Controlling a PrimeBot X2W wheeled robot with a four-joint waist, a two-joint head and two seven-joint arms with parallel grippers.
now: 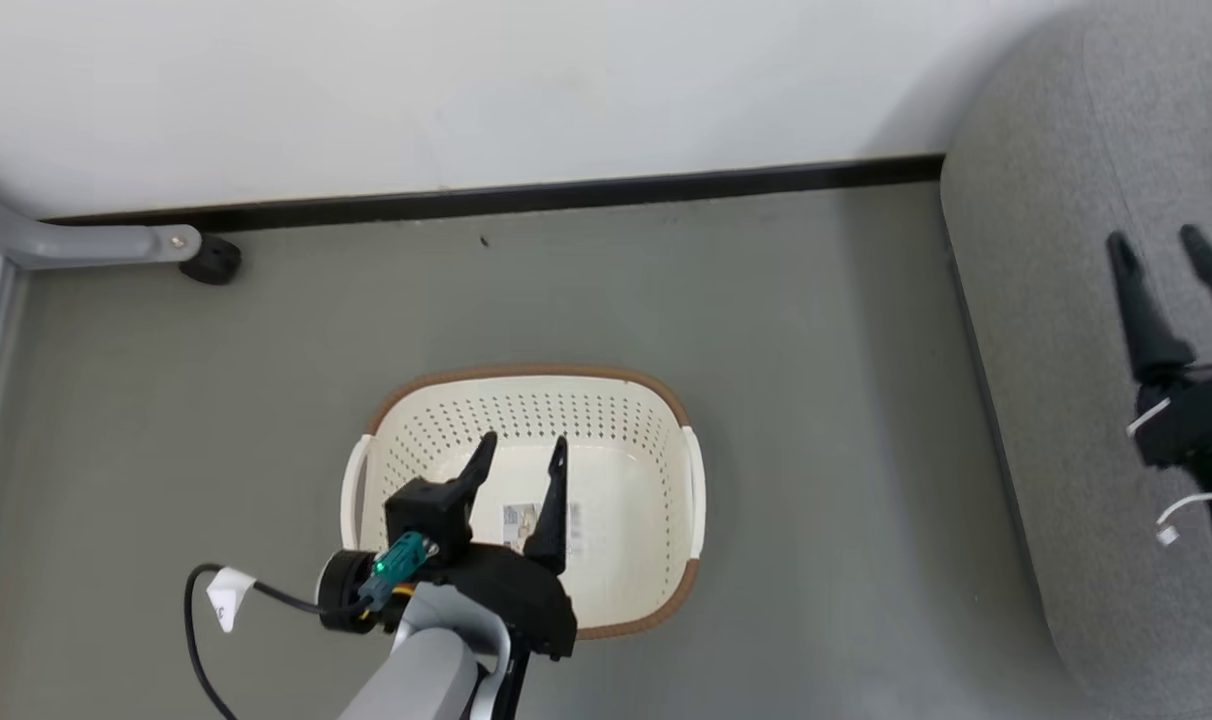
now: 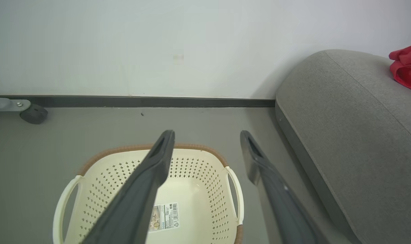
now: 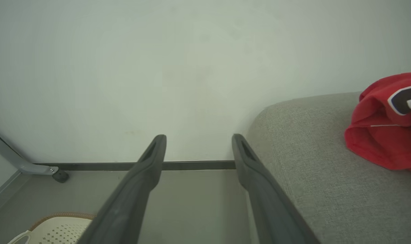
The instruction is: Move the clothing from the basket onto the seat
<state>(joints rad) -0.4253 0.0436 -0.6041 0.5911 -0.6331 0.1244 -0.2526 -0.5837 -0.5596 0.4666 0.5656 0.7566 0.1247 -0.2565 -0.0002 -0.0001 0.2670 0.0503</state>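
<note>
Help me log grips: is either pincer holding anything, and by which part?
Nothing is held. The left pincer stands open above the basket, the right pincer open over the seat.

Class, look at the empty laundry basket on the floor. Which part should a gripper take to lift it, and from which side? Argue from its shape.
Probably a side handle: a thin white loop standing off the basket's perforated wall, slim enough for jaws to close across. Come from above, since the basket stands upright, mouth up, and the open left gripper hangs over it.
</note>
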